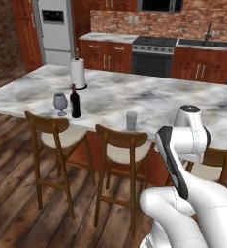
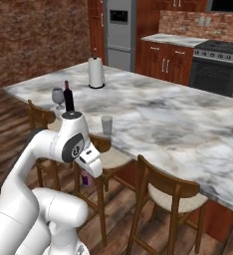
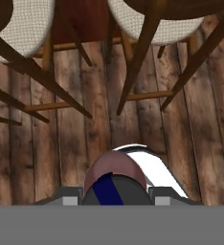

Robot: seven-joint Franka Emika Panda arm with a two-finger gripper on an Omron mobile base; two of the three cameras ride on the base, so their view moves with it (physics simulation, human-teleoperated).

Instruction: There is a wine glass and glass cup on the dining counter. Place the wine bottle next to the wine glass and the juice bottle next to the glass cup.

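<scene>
On the dining counter (image 1: pixel 154 99) (image 2: pixel 178 119) the stemmed wine glass (image 1: pixel 60 102) (image 2: pixel 58 96) stands close beside the tall dark wine bottle (image 1: pixel 75 102) (image 2: pixel 68 98). The short glass cup (image 1: pixel 131 120) (image 2: pixel 106 124) stands alone near the counter's front edge. My gripper (image 3: pixel 115 195) (image 2: pixel 86 175) hangs low, below counter height, pointing down at the wood floor in front of the stools. It is shut on the pinkish juice bottle (image 3: pixel 115 168) (image 2: pixel 85 180), whose rounded body with a blue label sits between the fingers.
A paper towel roll (image 1: pixel 77 72) (image 2: pixel 96 72) stands farther back on the counter. Wooden stools (image 1: pixel 52 133) (image 2: pixel 166 191) line the near side, and their legs and seats (image 3: pixel 147 52) are close to the hand. Fridge, stove and wall cabinets lie beyond.
</scene>
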